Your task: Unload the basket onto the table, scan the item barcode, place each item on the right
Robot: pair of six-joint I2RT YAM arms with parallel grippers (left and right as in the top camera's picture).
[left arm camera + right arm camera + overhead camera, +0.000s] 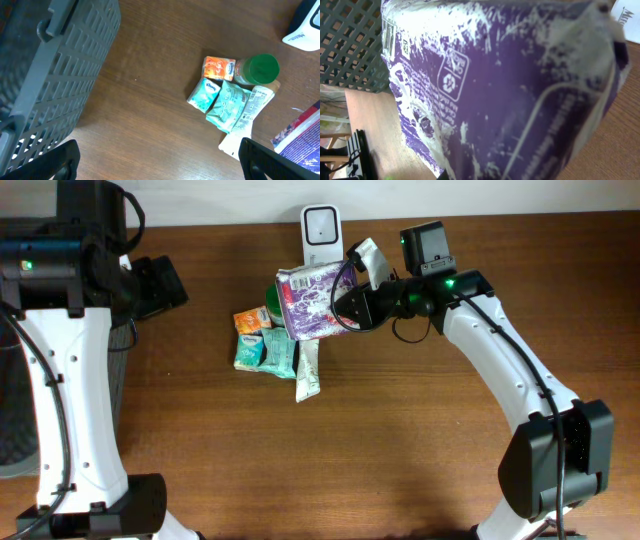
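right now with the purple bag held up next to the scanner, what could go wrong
1. The right end effector pinches the purple bag at one edge, so the soft bag could sag or slip out.
2. The bag hangs over the pile, and lowering it might knock the green-lidded jar.
3. Its film looks crinkled, so the scanner may fail to read the code.
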